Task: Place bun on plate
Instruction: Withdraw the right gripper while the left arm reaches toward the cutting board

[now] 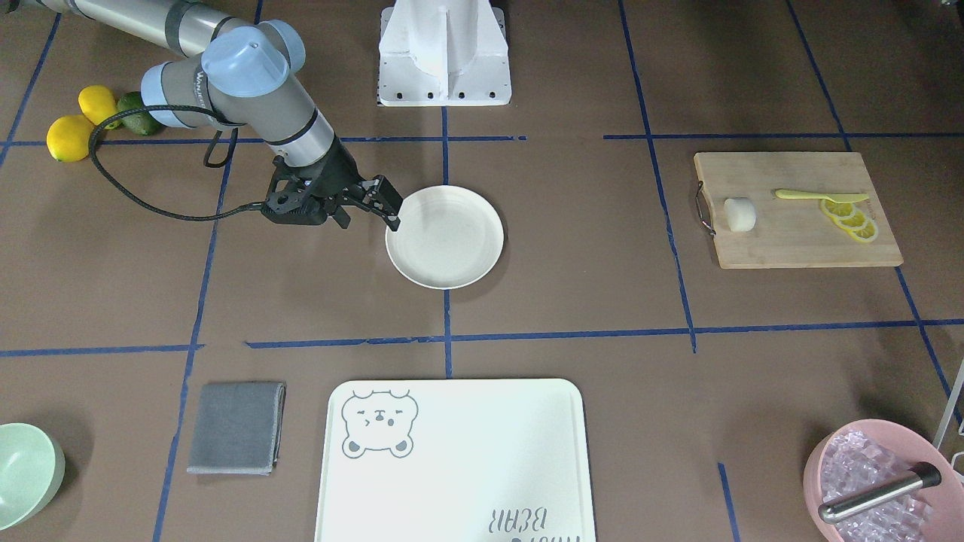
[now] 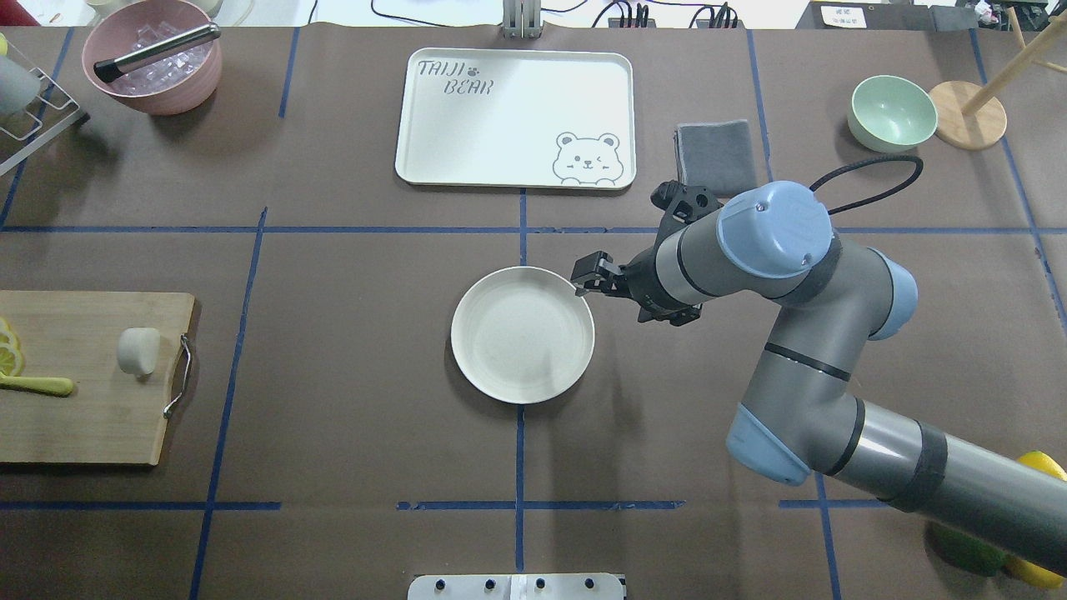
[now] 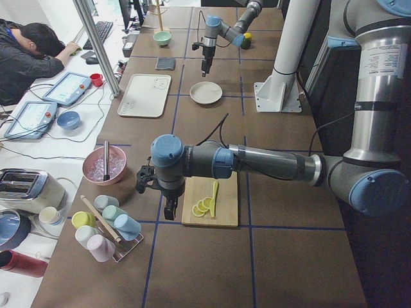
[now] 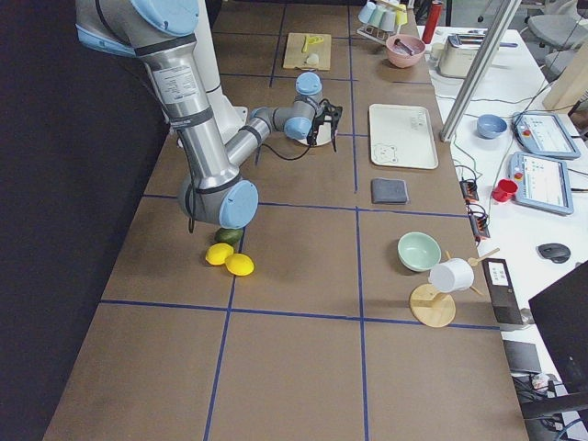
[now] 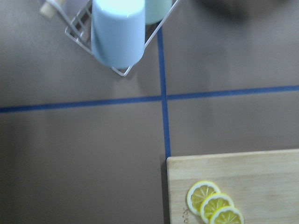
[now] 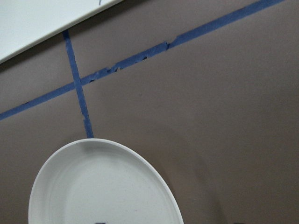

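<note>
The white bun lies on a wooden cutting board, near its handle end. At the table's middle sits the round cream plate, with nothing on it. My right gripper points down at the plate's rim, open, one fingertip over the rim and the other outside it. My left gripper shows only in the exterior left view, hanging by the board's end beside the lemon slices; I cannot tell if it is open or shut.
Lemon slices and a yellow-green knife share the board. A bear-printed tray, grey cloth, mint bowl, pink bowl of ice, cup rack and whole lemons ring the table.
</note>
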Action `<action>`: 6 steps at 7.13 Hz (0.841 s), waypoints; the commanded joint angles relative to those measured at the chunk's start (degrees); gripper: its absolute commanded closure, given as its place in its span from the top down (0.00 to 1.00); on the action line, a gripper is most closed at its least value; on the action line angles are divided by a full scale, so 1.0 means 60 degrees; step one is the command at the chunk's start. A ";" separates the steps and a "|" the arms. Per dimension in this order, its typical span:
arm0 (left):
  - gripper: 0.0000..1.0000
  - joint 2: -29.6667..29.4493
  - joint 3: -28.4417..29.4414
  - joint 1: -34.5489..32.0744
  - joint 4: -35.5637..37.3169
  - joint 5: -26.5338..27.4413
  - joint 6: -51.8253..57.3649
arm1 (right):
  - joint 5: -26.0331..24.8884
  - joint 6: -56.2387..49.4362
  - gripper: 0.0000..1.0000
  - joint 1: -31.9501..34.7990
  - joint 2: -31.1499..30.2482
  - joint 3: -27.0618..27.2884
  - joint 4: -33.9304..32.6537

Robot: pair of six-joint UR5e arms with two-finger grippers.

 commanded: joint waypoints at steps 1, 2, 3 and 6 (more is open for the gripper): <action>1.00 0.0131 -0.1351 0.1506 0.0044 0.0292 -0.2544 | 0.0052 -0.1507 1.00 0.0527 0.0026 0.1030 -0.2224; 1.00 0.0205 -0.1776 0.2384 0.0015 0.0335 -0.3660 | 0.0066 -0.2444 0.99 0.0877 0.0011 0.1252 -0.2931; 1.00 0.0220 -0.2027 0.2988 -0.0102 0.0321 -0.4382 | 0.0066 -0.3193 1.00 0.1171 -0.0018 0.1370 -0.3286; 1.00 0.1049 -0.2030 0.4980 -0.2627 0.1531 -0.7254 | 0.0676 -0.4443 1.00 0.2224 -0.0427 0.1590 -0.3334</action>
